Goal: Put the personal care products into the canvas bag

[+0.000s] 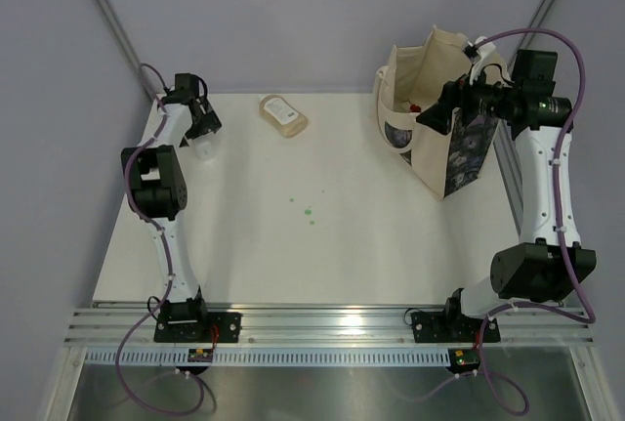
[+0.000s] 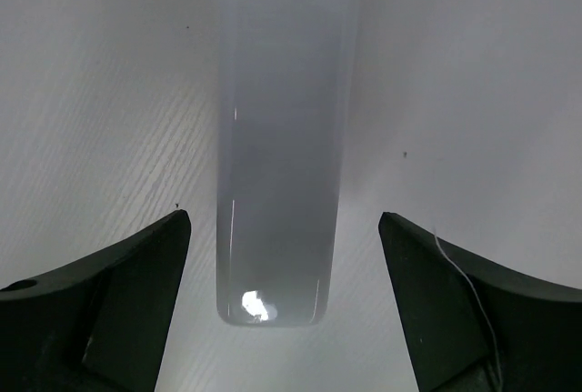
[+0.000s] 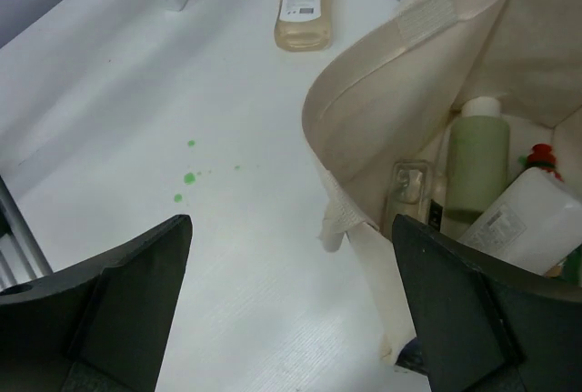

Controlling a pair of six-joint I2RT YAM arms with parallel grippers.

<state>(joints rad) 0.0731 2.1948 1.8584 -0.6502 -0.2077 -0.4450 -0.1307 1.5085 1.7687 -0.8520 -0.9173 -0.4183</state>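
Observation:
A white tube (image 2: 277, 183) lies on the table at the far left corner (image 1: 206, 148). My left gripper (image 2: 284, 216) is open with a finger on each side of the tube's end, not touching it; it shows from above (image 1: 200, 126). A pale amber bottle (image 1: 282, 114) lies flat at the back middle. The canvas bag (image 1: 461, 162) stands open at the back right. In it I see a pale-green white-capped bottle (image 3: 477, 160), a clear bottle (image 3: 411, 187), a red cap (image 3: 543, 154) and a white labelled container (image 3: 532, 224). My right gripper (image 3: 291, 219) is open and empty, above the bag's near rim (image 1: 431, 116).
Small green spots (image 1: 309, 212) mark the middle of the table. A bag handle (image 3: 423, 10) stands up at the rim and another strap (image 3: 382, 265) hangs outside. Grey walls stand close behind the left arm. An aluminium rail (image 1: 322, 318) runs along the near edge.

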